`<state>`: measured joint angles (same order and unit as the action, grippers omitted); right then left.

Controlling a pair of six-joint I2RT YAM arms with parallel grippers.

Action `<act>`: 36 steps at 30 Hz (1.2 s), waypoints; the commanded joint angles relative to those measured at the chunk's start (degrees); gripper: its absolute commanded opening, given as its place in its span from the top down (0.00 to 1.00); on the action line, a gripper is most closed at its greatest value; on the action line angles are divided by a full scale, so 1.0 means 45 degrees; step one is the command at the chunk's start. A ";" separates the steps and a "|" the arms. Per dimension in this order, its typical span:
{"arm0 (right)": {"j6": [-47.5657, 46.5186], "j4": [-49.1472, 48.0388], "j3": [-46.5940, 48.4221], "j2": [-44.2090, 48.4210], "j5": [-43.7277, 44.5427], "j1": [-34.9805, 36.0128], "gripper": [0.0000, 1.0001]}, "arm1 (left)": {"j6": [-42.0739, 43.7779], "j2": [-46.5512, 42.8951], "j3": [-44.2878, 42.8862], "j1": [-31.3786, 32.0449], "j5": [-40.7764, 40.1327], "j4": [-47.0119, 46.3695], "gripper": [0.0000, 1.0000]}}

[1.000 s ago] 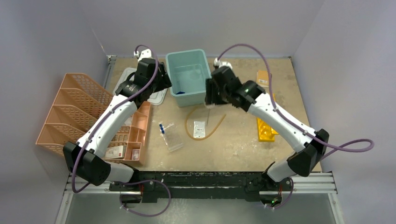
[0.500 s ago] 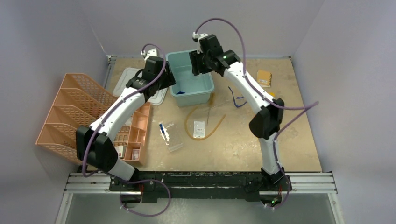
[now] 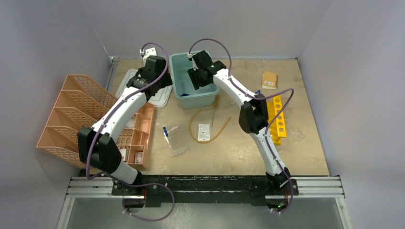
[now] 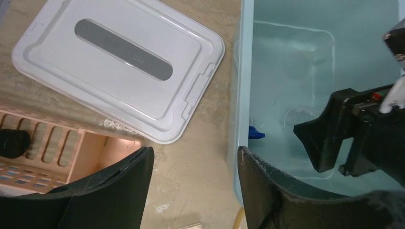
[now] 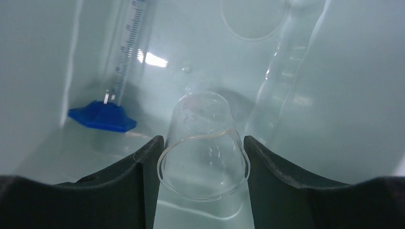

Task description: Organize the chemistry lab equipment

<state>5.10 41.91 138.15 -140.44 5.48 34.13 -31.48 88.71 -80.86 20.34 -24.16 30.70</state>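
**A:** How far along is the tidying?

**B:** Early, I'd judge. Take the biggest things first. The counter (image 3: 229, 152) has most of the kit lying loose on it. The peach file organizer (image 3: 71, 114) stands at its left edge, and I cannot tell what its slots hold. The teal bin (image 3: 191, 101) at the back looks to be the collecting place. Its white lid (image 4: 119, 62) lies flat on the counter just beside the bin's left wall.

**A:** What is in the bin?

**B:** A blue-based graduated cylinder (image 5: 101, 118) lies on its side along one wall. The right end effector (image 5: 203, 143) is down inside the bin, grasping a small glass beaker (image 5: 203, 112). The beaker's open mouth faces the wrist camera. Whether it touches the bin floor I cannot tell.

**A:** And the other arm?

**B:** The left end effector (image 4: 195, 155) hangs over the strip of counter between the lid and the bin. Its jaws are spread and nothing is between them.

**A:** What remains?

**B:** The beaker has not been let go yet. Out on the counter are these, from large to small:
- The yellow tube rack (image 3: 278, 114) is at the right, partly behind the right arm.
- The amber rubber tubing (image 3: 190, 125) is looped near the middle.
- A clear bag with a blue-capped tube (image 3: 175, 140) lies left of the tubing.
- The white packet (image 3: 204, 132) lies within the tubing's curve.

I cannot pick out the safety glasses or the glass rods. So most of the job seems to be ahead.
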 commanded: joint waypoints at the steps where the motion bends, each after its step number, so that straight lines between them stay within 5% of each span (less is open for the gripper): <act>1: -0.0813 -0.0708 0.0515 -0.0019 0.0828 -0.0012 0.51 | 0.0772 -0.0842 0.0199 0.0011 -0.0096 -0.0619 0.36; 8: -0.1075 -0.1001 0.0964 -0.0805 0.1243 -0.0254 0.45 | 0.0999 -0.0533 -0.0033 0.0011 -0.0272 -0.0603 0.36; 20: -0.0954 -0.1788 0.0889 -0.0233 0.1067 -0.0307 0.18 | 0.0994 0.0179 -0.0706 0.0011 0.0159 -0.0489 0.35; 30: -0.0211 -0.2392 0.0839 0.1507 -0.0478 -0.0353 0.18 | 0.0904 0.0160 -0.0763 -0.0003 0.0400 -0.0547 0.35; 36: 0.0662 -0.3681 -0.0998 0.3714 -0.1195 -0.0741 0.21 | 0.1045 -0.0068 -0.0662 0.0007 0.1022 -0.0727 0.35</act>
<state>4.58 32.05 137.25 -133.84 3.25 32.62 -27.83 90.11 -81.87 20.38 -21.71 30.35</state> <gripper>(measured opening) 0.800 0.650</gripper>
